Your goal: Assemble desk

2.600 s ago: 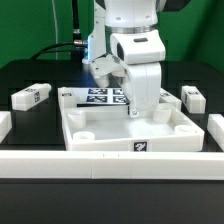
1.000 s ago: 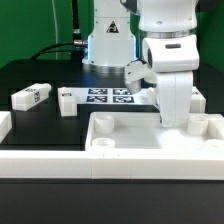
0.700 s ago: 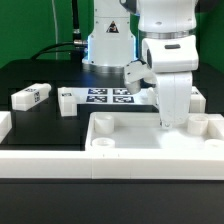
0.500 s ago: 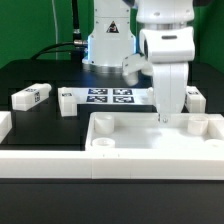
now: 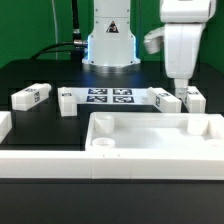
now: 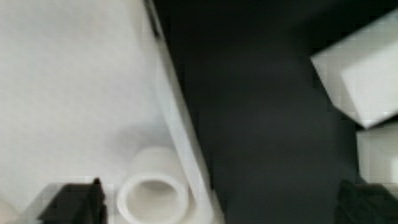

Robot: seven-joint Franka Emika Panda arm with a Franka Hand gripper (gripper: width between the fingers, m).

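Note:
The white desk top (image 5: 150,137) lies rim up at the front of the black table, with round corner sockets (image 5: 101,143). My gripper (image 5: 181,88) hangs open above its far right corner, touching nothing. In the wrist view the gripper (image 6: 222,205) shows its two dark fingertips (image 6: 71,200) wide apart. Below them lie the desk top's rim (image 6: 164,90) and one socket (image 6: 155,195). Short tagged legs lie behind the top: one leg (image 5: 32,96) at the exterior view's left, a second leg (image 5: 67,101) next to it, and two legs (image 5: 166,101) at the right.
The marker board (image 5: 110,97) lies flat between the legs, in front of the robot base (image 5: 110,45). A long white rail (image 5: 110,166) runs along the front edge. Another white block (image 5: 5,122) sits at the left edge. Beside the desk top is black table (image 6: 249,100).
My gripper was shut on the desk top's far rim a second ago. It has opened, let go and risen up and to the right. The desk top has stayed in place.

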